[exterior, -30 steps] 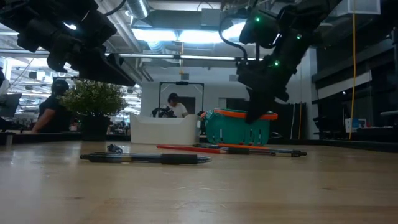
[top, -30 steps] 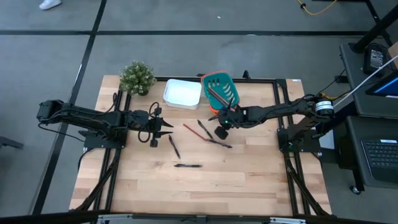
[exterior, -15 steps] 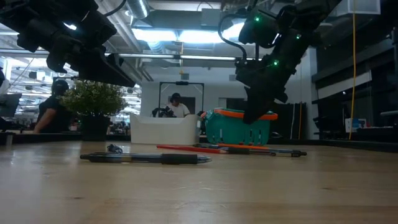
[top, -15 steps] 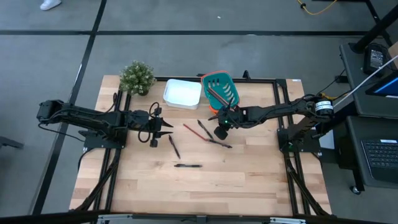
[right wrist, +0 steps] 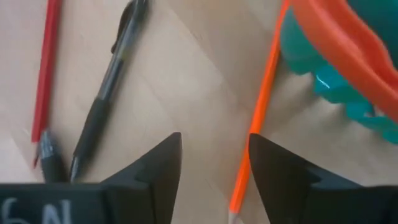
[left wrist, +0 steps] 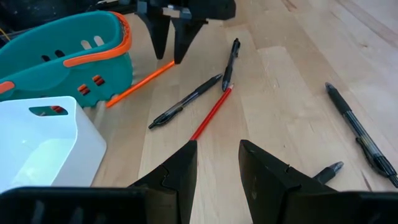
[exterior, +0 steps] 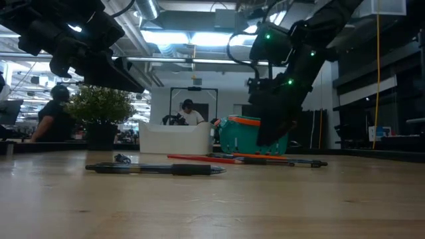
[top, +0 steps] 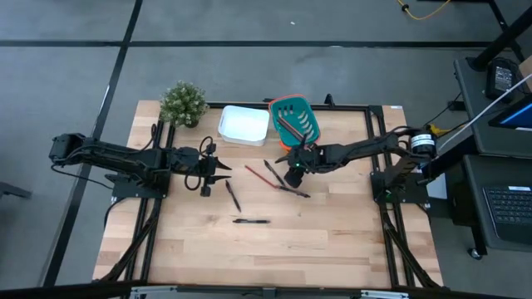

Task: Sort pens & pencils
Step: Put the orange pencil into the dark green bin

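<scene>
Several black pens lie flat on the wood: one (top: pixel 233 195), one (top: pixel 251 221) nearer the front, and two (top: pixel 273 173) (top: pixel 293 189) crossing by a red pencil (top: pixel 256 174). An orange pencil (right wrist: pixel 261 106) lies beside the teal basket (top: pixel 295 119), which holds more sticks. My right gripper (right wrist: pixel 214 168) stands open low over bare wood, the orange pencil on one side and a black pen (right wrist: pixel 106 99) on the other. My left gripper (top: pixel 226 170) waits open at the left, above the table.
A white bin (top: pixel 243 124) stands left of the teal basket at the far edge, and a potted plant (top: pixel 183 102) sits at the far left corner. Bare wood stretches along the front of the table. People show in the room behind.
My right gripper has come down toward the table beside the teal basket and opened its fingers. The pens and pencils on the wood lie as before.
</scene>
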`<state>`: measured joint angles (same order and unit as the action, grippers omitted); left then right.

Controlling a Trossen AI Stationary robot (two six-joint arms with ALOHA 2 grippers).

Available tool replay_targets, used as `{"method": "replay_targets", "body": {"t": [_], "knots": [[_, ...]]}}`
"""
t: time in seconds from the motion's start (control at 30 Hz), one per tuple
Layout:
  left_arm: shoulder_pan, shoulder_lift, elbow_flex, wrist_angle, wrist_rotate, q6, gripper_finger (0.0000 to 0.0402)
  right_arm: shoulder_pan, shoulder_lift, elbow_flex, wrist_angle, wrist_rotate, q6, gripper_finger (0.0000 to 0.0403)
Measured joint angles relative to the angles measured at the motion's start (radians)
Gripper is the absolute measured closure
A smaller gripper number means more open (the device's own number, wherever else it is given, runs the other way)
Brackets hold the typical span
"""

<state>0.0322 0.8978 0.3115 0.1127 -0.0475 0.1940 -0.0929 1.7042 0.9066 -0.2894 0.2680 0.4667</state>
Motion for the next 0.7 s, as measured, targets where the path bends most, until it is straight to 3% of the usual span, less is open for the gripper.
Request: {"method": "replay_targets", "body": {"t": [0.27,0.7], "knots": [[0.0,0.0,0.0,0.0,0.0,0.0,0.0289,-0.034,0.012,0.0,0.021,-0.001,0.05,0.0238],[0.0,0.0,0.0,-0.006,0.0,-0.001,0.0289,-0.065,0.083,-0.001,0.022,-0.026,0.079,0.0239]]}}
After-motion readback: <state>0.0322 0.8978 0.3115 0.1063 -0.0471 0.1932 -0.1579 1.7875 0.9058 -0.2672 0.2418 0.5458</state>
